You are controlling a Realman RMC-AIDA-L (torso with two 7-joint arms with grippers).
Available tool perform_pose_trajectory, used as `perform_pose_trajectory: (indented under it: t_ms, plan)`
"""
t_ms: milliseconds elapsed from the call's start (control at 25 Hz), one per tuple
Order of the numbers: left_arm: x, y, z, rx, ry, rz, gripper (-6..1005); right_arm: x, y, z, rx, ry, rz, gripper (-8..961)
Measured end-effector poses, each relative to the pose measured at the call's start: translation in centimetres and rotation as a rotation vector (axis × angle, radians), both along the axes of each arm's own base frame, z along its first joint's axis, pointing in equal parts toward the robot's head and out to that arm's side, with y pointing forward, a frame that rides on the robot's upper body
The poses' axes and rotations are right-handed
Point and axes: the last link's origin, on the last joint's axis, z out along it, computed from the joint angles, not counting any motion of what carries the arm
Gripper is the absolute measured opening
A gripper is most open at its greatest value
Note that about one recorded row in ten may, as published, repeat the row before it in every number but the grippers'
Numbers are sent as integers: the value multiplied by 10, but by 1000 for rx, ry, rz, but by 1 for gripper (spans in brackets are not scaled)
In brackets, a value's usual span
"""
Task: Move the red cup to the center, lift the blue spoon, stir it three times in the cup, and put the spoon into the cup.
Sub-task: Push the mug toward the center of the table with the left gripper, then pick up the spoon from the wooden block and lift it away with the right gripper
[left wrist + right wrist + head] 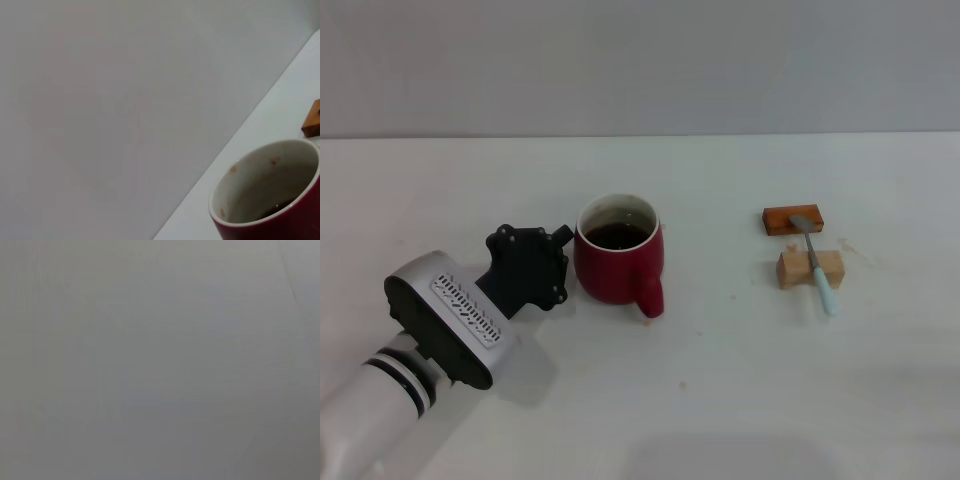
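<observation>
Red cup sits mid-frame, left gripper beside it, its grip impossible to tell. Spoon lies right, across a tan block.

One red cup stands on the table, the landmark here. To its right lie two small blocks, one orange-brown block and one tan wooden block, with one blue spoon across them.
</observation>
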Motion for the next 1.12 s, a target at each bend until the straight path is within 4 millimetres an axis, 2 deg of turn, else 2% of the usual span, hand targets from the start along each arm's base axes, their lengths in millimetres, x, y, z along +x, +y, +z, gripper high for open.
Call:
perform_pose_trajectory:
  t_ms: [320,520,600,640,920,960,1080,1120]
  plan:
    - [5,-6,-8,-43,13,-31,11,0,0,0,-1,0,1,754]
    - [-2,-6,1,10,-22,8,12,0,-1,0,-1,0,-2,754]
    - [-13,-6,19,112,-106,74,13,0,-1,-1,-4,-1,-1,755]
    - [-13,-6,19,112,-106,74,13,0,-1,-1,-8,0,2,755]
    - [-45,-21,75,367,-473,233,14,-7,0,-12,-63,6,34,755]
    - [-45,-21,75,367,-473,233,14,-9,0,-14,-75,8,40,755]
    - [-64,-32,97,481,-604,306,15,-14,-1,-22,-122,7,69,755]
    - [-64,-32,97,481,-604,306,15,-15,-1,-25,-136,6,78,755]
